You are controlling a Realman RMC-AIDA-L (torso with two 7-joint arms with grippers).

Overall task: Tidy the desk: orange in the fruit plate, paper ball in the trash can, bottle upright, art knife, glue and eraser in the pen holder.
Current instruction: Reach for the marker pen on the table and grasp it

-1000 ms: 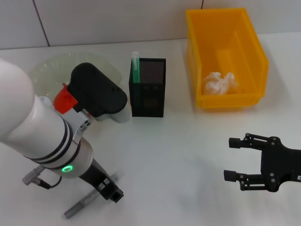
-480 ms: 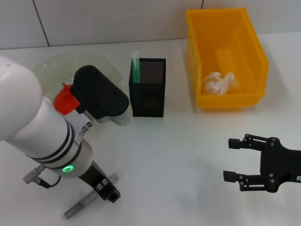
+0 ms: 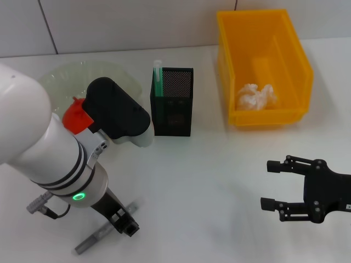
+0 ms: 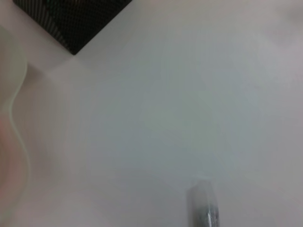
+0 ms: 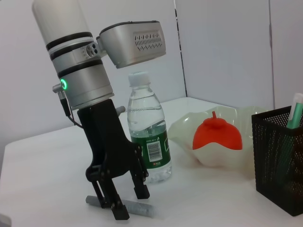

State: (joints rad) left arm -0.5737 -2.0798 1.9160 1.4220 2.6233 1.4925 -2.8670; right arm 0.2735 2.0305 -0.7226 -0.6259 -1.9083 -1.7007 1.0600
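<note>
A: Reading from the left, what do I have? The orange sits in the plate, and the right wrist view shows the bottle upright behind my left arm.

B: And the left gripper?

A: It is low over the knife, a grey bar lying flat on the table. The fingers are parted and straddle the bar, one tip on each side, nothing held yet.

B: Risk there?

A: I judge the bar thin and flat; if the fingers close off-centre it could skid or pivot out. The bottle stands near the arm, so a careless lift might topple it.

B: Middle of the scene?

A: The holder, with a green stick standing in it. Its mouth is narrow, so a tilted knife could catch the rim.

B: Right side?

A: The paper ball lies in the can. The right gripper hangs idle near the table's front, fingers wide apart and empty. I cannot see the eraser.
</note>
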